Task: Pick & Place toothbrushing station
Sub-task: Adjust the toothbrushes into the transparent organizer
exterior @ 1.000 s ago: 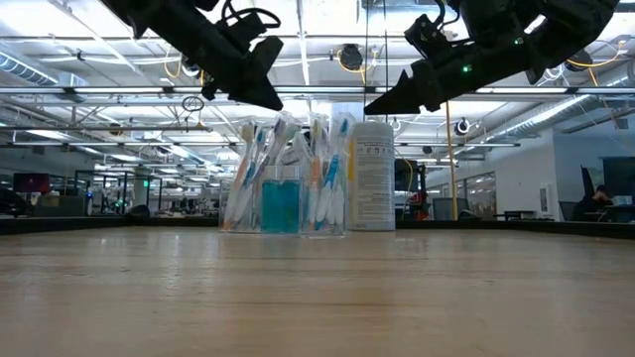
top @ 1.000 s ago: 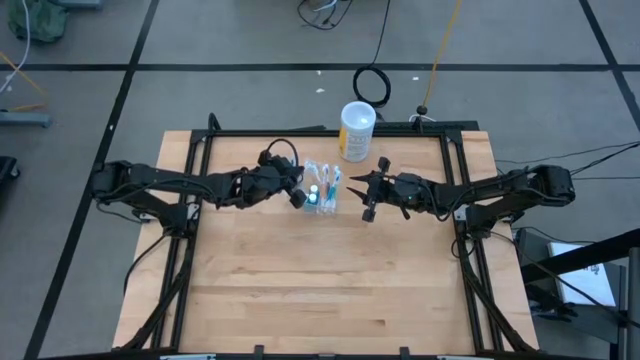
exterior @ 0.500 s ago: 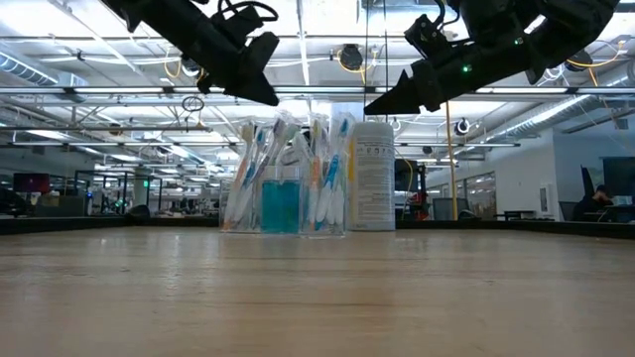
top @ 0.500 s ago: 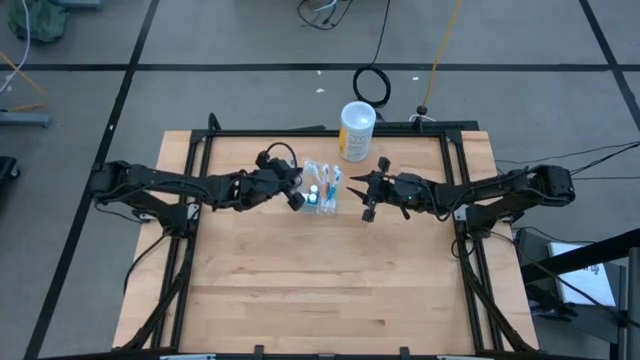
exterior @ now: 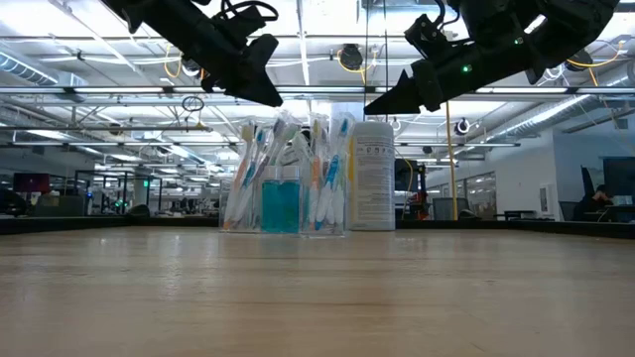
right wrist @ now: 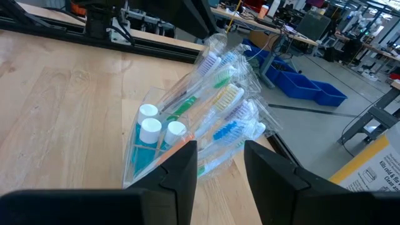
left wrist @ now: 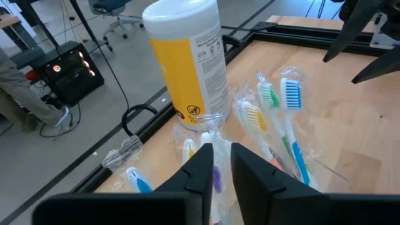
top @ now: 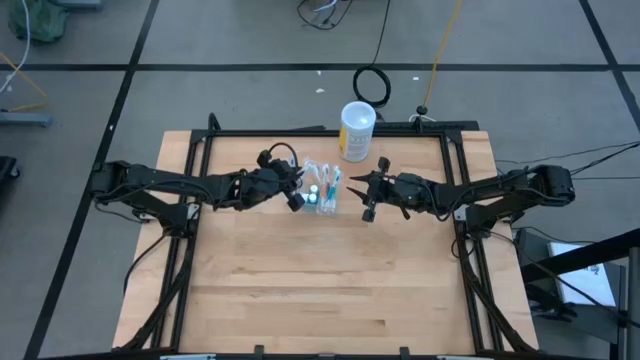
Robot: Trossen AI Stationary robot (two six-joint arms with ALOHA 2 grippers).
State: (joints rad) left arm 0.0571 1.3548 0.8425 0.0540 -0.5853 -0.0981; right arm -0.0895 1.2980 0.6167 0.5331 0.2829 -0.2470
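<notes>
The toothbrushing station (top: 322, 190) is a small clear holder with several wrapped toothbrushes and teal tubes. It stands on its base at the table's far middle and also shows in the low view (exterior: 288, 178). My left gripper (top: 296, 196) hovers just left of it, above the brush tops (exterior: 281, 123). Its fingers (left wrist: 201, 167) stand a narrow gap apart and touch nothing. My right gripper (top: 363, 196) hovers right of the station, open and empty, pointing at it (right wrist: 187, 125).
A tall white canister with a yellow label (top: 357, 130) stands just behind the station's right side and also shows in the left wrist view (left wrist: 187, 62). Black frame rails (top: 300, 133) run along the table's far and side edges. The bare wood nearer the front (top: 320, 290) is free room.
My left gripper has started to open above the station's left side. The station and my right gripper have kept still.
</notes>
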